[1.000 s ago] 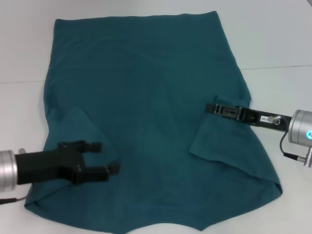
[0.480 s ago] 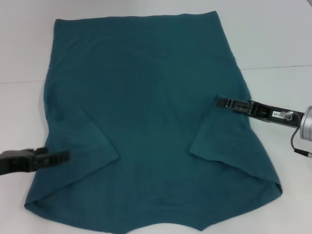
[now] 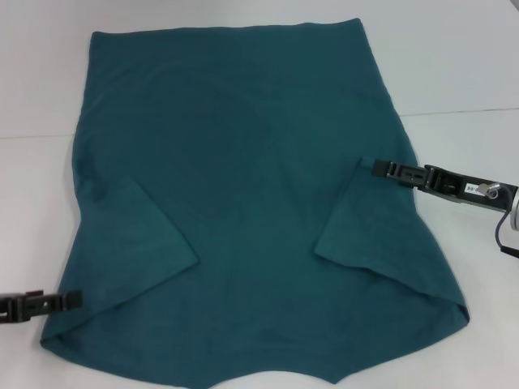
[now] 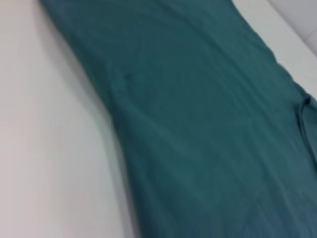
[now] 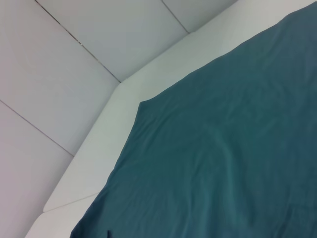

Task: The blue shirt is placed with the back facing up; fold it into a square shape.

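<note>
The blue shirt (image 3: 243, 203) lies flat on the white table, plain side up, with both sleeves folded inward onto the body. In the head view my left gripper (image 3: 75, 300) sits low at the shirt's near-left edge, seen side-on. My right gripper (image 3: 366, 167) hovers at the top corner of the folded right sleeve (image 3: 365, 235), also side-on. The left wrist view shows the shirt (image 4: 198, 124) running along its left edge. In the right wrist view the shirt (image 5: 223, 163) shows with a far corner.
The white table (image 3: 454, 65) extends beyond the shirt on the left, right and far sides. A seam (image 3: 462, 111) crosses the table. White wall panels (image 5: 74, 49) rise behind the table's edge.
My left arm has pulled back off the left sleeve, out toward the near-left edge. My right arm has drawn back to the right. Both folded sleeves stay where they lay.
</note>
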